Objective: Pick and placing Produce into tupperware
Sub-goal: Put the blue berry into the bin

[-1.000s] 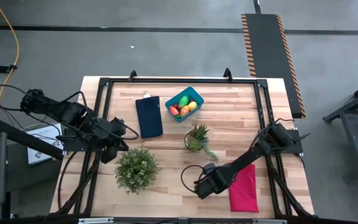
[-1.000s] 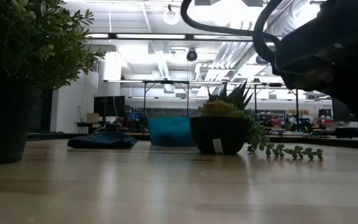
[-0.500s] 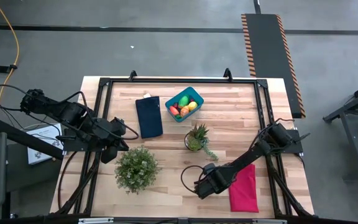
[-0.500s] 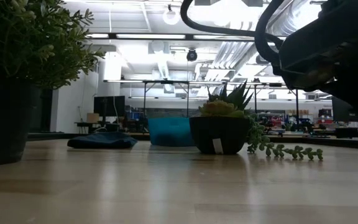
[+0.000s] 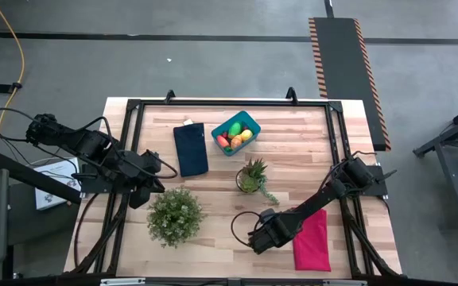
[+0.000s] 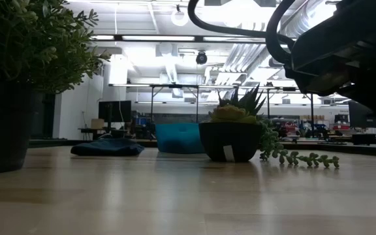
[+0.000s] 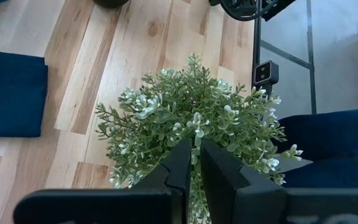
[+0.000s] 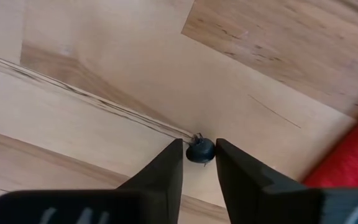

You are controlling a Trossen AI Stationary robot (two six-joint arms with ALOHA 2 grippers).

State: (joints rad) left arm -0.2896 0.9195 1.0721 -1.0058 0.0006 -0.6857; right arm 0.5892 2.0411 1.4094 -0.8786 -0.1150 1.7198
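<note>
Pinching a small dark round piece (image 8: 200, 151) between the fingertips of the right end effector (image 8: 200, 149), low over the near part of the surface (image 5: 308, 135). Appearing to touch it on both sides, with the piece itself resting on the wood or just off it; hard to tell which. Being round, offering no long axis to align with. Lying just beside a red cloth (image 5: 312, 242) on the robot's right.

Needing, by the look of it, a lift and then a carry toward the far side of the surface. Passing a spiky plant (image 5: 250, 176), which is standing between the right end effector (image 5: 257, 238) and the goal, so probably calling for height or a slight detour.

Hovering at the surface's left edge, close by a bushy plant (image 5: 173, 214): the left end effector (image 5: 151, 187), clenched on nothing and waiting. Sitting about as near the goal as the right one, yet carrying nothing.

Lying beyond the spiky plant, near the far edge's middle: the tupperware (image 5: 250, 121), long axis running diagonally, already holding produce (image 5: 233, 135) in green, orange, yellow and red. Resting just beside it, a dark blue cloth (image 5: 190, 148).
</note>
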